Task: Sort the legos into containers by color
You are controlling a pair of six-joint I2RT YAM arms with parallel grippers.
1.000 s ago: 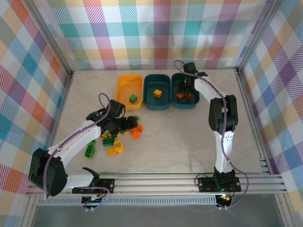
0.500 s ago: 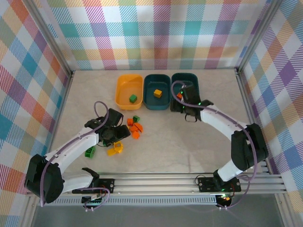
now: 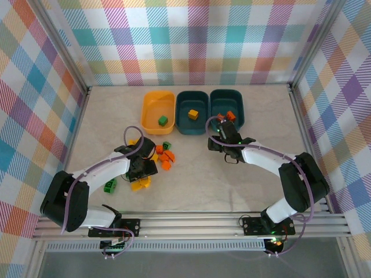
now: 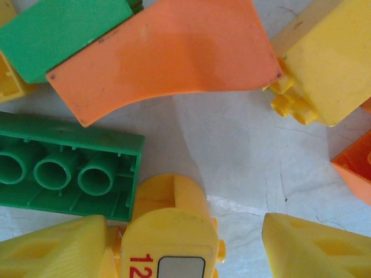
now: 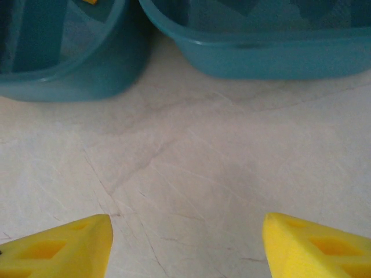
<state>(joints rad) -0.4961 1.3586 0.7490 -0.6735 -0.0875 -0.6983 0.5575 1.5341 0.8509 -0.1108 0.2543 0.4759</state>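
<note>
Yellow fingertips (image 4: 52, 252) of the left gripper (image 4: 185, 243) are seen in the bottom corners of the left wrist view, set apart. A rounded yellow piece (image 4: 171, 223) printed with red digits lies between them. It rests against the finger at the lower left, and a gap of bare worktop (image 4: 243, 162) is left before the other finger, so no closed grip is shown. An upturned green brick (image 4: 64, 168) touches that piece at centre left. An orange curved piece (image 4: 168, 52) lies across the top of the frame.

From above, the loose pile of bricks (image 3: 163, 157) is found left of centre. Three bins are lined up at the upper middle. The yellow-orange bin (image 3: 152, 104) holds one green block (image 3: 163, 120), the middle teal bin (image 3: 184, 107) one yellow block (image 3: 193, 114), and the right teal bin (image 3: 235, 101) some orange blocks (image 3: 229, 116).

The right gripper (image 5: 185, 243) is held wide open and empty over bare worktop, just below the two teal bins in the right wrist view.
</note>
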